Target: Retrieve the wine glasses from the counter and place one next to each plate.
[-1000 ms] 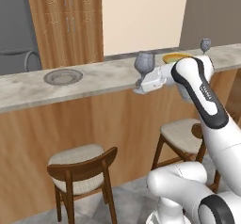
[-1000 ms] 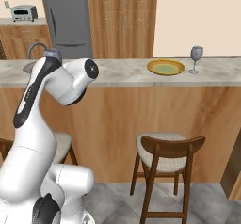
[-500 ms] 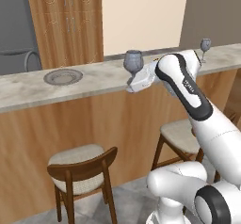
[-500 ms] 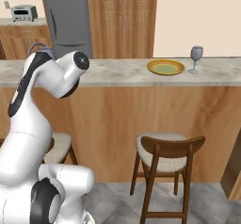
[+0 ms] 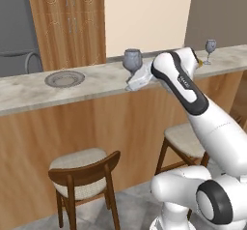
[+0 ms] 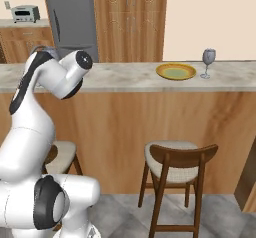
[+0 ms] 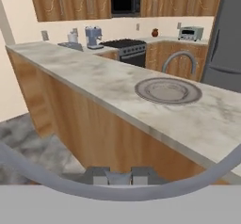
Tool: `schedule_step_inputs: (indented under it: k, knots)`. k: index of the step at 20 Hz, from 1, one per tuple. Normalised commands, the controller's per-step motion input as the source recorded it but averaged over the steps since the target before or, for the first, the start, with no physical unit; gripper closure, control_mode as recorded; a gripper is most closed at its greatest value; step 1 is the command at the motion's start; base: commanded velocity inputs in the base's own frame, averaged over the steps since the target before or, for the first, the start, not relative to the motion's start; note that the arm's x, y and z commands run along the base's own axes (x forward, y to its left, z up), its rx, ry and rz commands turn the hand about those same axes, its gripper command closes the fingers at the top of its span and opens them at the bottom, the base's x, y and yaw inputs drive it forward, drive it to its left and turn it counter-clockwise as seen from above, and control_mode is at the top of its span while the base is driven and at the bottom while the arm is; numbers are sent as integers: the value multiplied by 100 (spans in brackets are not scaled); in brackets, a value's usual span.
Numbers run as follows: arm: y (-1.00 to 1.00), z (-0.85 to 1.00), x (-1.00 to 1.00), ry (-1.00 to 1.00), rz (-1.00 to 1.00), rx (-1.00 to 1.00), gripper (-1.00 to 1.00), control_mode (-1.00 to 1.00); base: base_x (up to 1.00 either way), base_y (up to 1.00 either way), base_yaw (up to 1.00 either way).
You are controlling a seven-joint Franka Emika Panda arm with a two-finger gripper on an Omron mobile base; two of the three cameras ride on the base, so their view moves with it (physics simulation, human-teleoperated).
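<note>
Above the tabletop (image 5: 29, 94), my fingers (image 5: 136, 79) grip the wine glass (image 5: 132, 60) by its stem; light, slick, fragile, so I carry it upright.

One wine glass (image 5: 132, 60), grey-blue and translucent, is held upright above the bar top, well right of the grey plate (image 5: 64, 79). The other glass (image 6: 208, 62) is stood upright just beside the yellow plate (image 6: 175, 71), on its right. Both plates are laid flat on the marble.
</note>
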Motion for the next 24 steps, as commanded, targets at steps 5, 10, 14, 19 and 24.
schedule_step_inputs:
  k: [5,10,14,19,24]
  knots:
    - [5,0,50,7,-6,0,100,-100,0,0,0]
    - [11,0,49,8,-5,0,100,-100,0,0,0]
    - [14,-8,36,8,-2,0,100,-100,0,0,0]
    - [1,-19,6,1,0,0,100,-100,0,0,0]
    - [0,-18,0,0,0,1,100,-100,0,0,0]
